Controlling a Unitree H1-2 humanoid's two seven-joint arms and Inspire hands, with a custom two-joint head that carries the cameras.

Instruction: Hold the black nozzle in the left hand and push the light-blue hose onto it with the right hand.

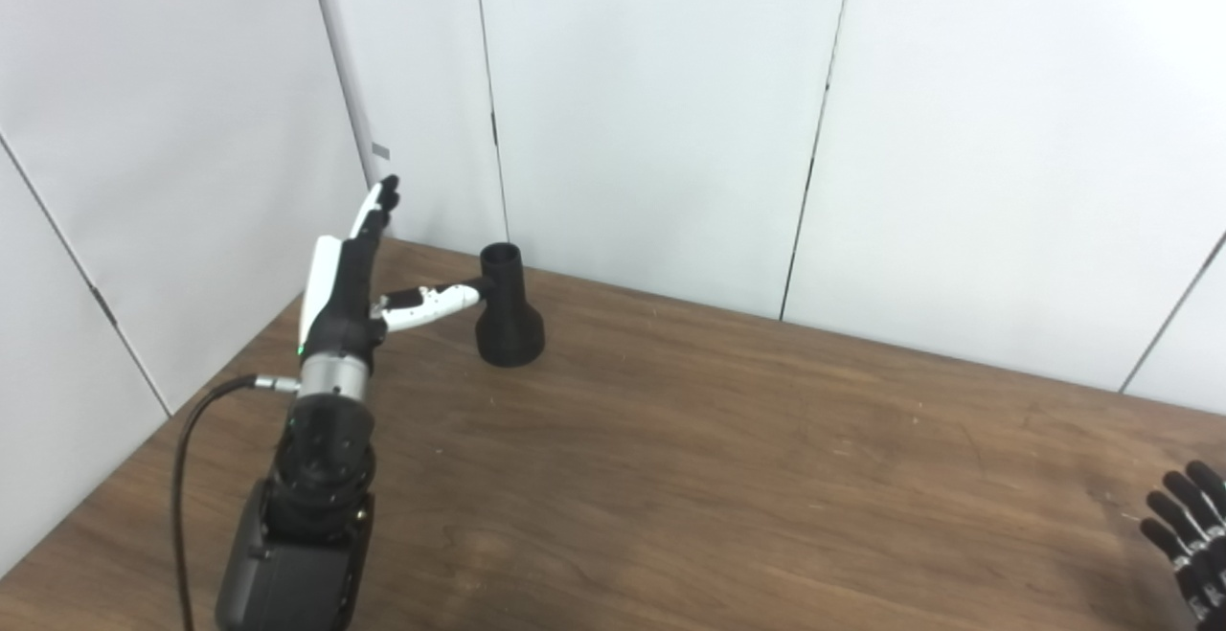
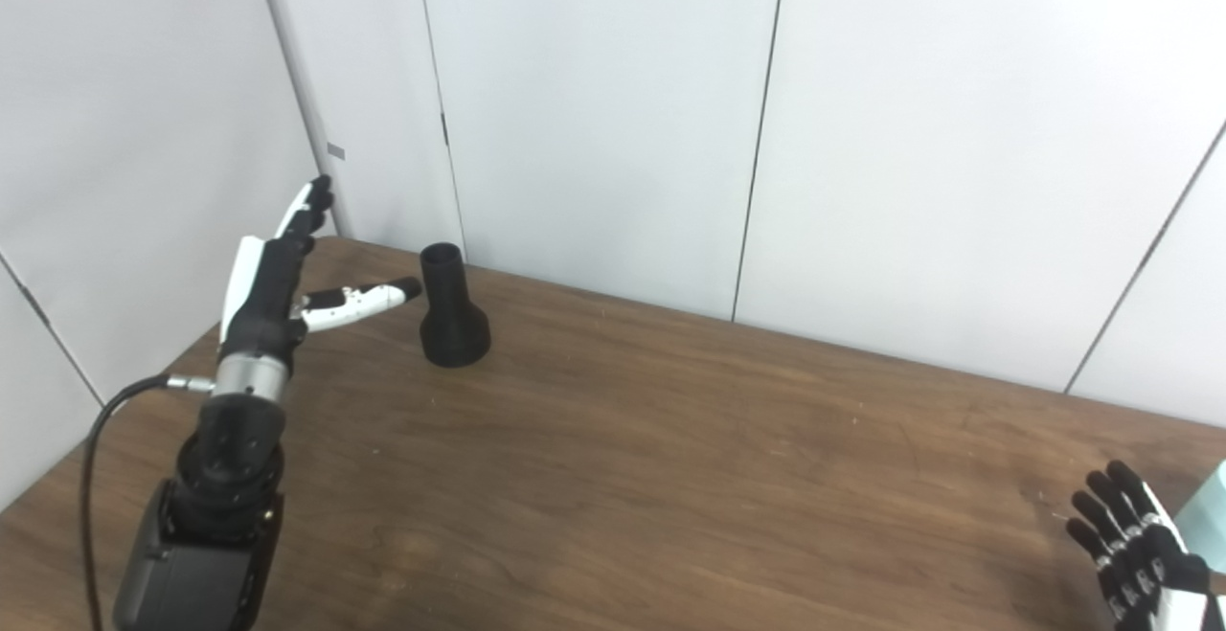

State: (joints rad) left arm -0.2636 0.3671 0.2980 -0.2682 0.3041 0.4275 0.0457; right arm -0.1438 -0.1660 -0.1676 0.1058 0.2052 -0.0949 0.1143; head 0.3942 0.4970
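The left hand (image 1: 350,262) was raised in the left part of the frame, above the far left corner of the wooden counter (image 1: 728,459). It was wide open: its fingers (image 1: 375,205) were stretched straight and close to one another, pointing up toward the white wall panels (image 1: 651,104), and the thumb (image 1: 431,302) stood out sideways to the right. The hand held nothing. The tip of the thumb reached to the black nozzle (image 1: 508,310); in the left eye view it seemed to touch the narrow neck, while in the right eye view it was just beside it, so I cannot tell if there was real contact.

The black nozzle stood upright on the counter, left of centre in the upper half of the frame, near the wall. Its wide base was down and its narrow open end was up.

The right hand (image 2: 1140,554) was at the lower right corner of the frame, low over the counter and partly cut by the edge. Its dark fingers were spread a little and pointed up and left, and it held nothing. Just beside it, at the right edge of the right eye view, a small part of a light-blue thing (image 2: 1209,508) was visible; too little showed to say what it was.

A black cable (image 1: 187,478) hung from the left wrist.
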